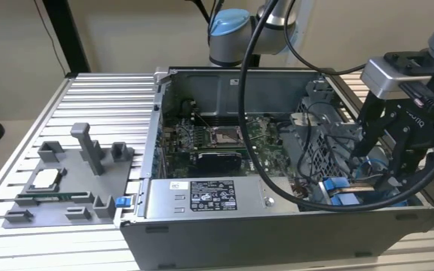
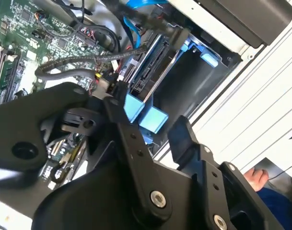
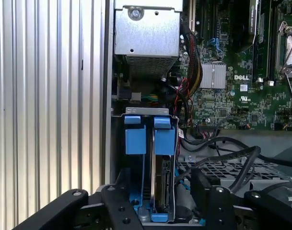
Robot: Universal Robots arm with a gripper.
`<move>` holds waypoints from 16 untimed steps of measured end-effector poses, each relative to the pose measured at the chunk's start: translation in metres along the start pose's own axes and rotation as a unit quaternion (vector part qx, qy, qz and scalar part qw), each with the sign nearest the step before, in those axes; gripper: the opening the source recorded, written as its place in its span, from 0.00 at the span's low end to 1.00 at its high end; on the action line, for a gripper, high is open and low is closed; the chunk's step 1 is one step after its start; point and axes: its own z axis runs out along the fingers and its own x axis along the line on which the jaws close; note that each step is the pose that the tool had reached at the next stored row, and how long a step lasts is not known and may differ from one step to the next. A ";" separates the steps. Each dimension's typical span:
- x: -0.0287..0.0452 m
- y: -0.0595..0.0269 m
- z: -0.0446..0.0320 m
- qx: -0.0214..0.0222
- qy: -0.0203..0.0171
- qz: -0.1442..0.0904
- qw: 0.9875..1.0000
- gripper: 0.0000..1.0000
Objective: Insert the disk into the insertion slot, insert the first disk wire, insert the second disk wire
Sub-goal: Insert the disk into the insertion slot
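Where the open grey metal computer case [image 1: 277, 237] sits on the ribbed aluminium table [image 1: 96, 107], the 2 black fingers [image 3: 203, 191] hang spread wide, gripping nothing. Between them, the flat silver-grey disk in its bright blue plastic frame [image 3: 162, 182] stands on edge inside the grey perforated-metal insertion slot [image 3: 150, 111]; I cannot tell whether either finger touches it. A white printed label [image 1: 212, 195] marks the grey box beside the slot, and the green motherboard [image 3: 232, 105] bears white lettering.
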 end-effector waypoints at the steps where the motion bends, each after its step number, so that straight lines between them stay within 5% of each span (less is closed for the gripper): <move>1: 0.0000 0.0000 0.0000 0.000 0.000 0.000 1.000 1.00; 8: 0.0000 0.0000 -0.0012 0.000 0.000 0.000 1.000 1.00; 16: -0.0013 0.0013 -0.0358 0.000 0.000 0.000 1.000 1.00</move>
